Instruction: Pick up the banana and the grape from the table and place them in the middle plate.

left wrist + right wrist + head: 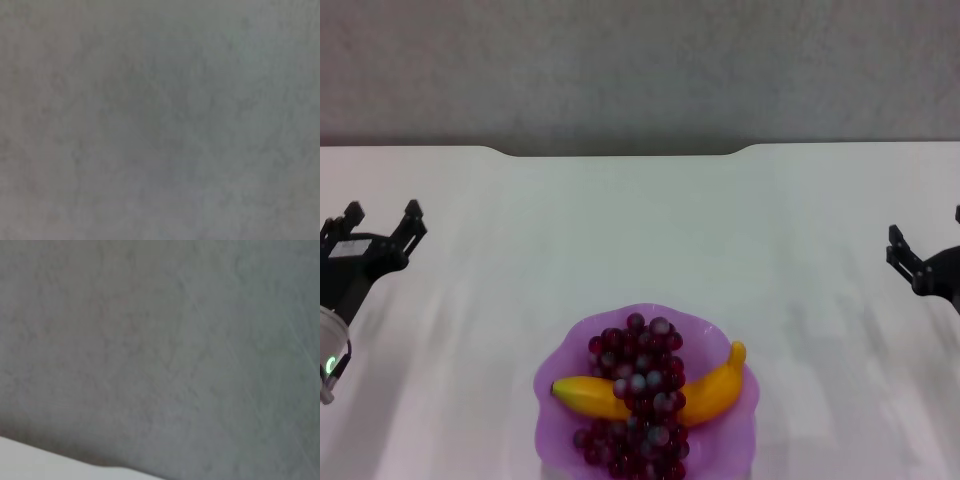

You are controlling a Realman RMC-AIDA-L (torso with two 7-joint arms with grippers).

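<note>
The purple scalloped middle plate (550,420) sits at the near centre of the white table (620,230). The yellow banana (718,388) lies across the plate. The long bunch of dark red grapes (642,370) lies over the banana's middle, also inside the plate. My left gripper (384,218) is open and empty at the far left, well away from the plate. My right gripper (926,238) is at the far right edge, partly cut off, with its fingers apart and nothing between them. Both wrist views show a grey surface.
The table's notched far edge (620,152) meets a grey wall (640,70). A strip of the white table (30,460) shows in a corner of the right wrist view.
</note>
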